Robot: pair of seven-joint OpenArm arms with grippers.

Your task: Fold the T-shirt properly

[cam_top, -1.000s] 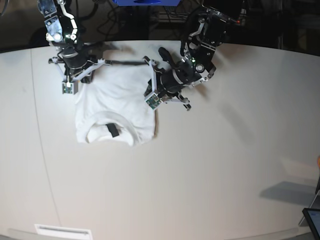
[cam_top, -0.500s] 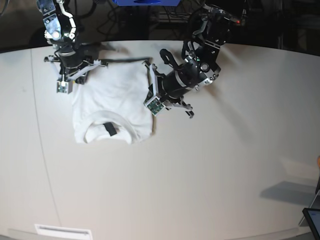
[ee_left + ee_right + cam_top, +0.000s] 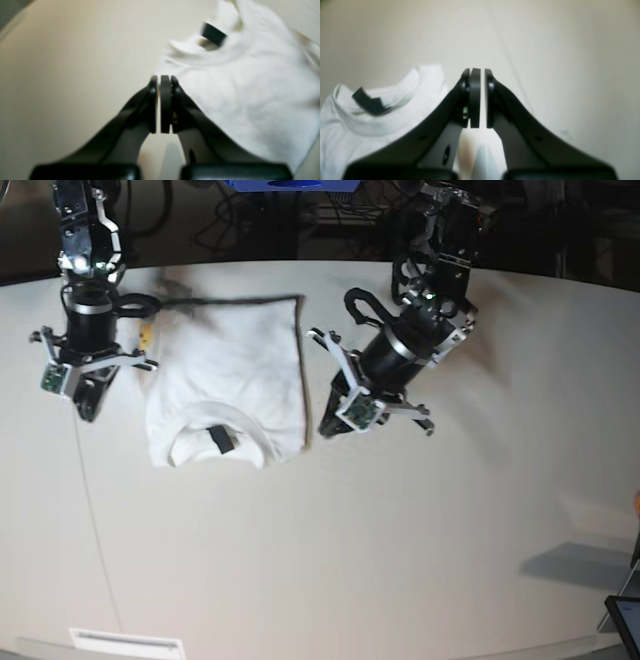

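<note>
T-shirt (image 3: 228,385) lay on the white table (image 3: 420,540), far left part, between the two arms. It was already folded to a compact rectangle: sleeves out of sight, sides turned in, collar at the near edge with the black neck label (image 3: 225,440) showing. Only a small bit of yellow print was visible, at the left edge; the plain side faced up.

Left gripper (image 3: 330,423) hung just off the shirt's right edge, jaws pressed together, nothing between them. The left wrist view showed the fingertips (image 3: 165,86) over bare table, cloth just beside them. Right gripper (image 3: 86,408) stood off the shirt's left edge, jaws likewise closed and empty; in its wrist view the collar lay to one side, apart from the fingers.

Judgement: task looked near its end. The width folds and at least one lengthwise fold appeared done. The far hem edge looked a little dark and uneven, possibly a loose layer. What may remain: one more halving fold, or only smoothing.
</note>
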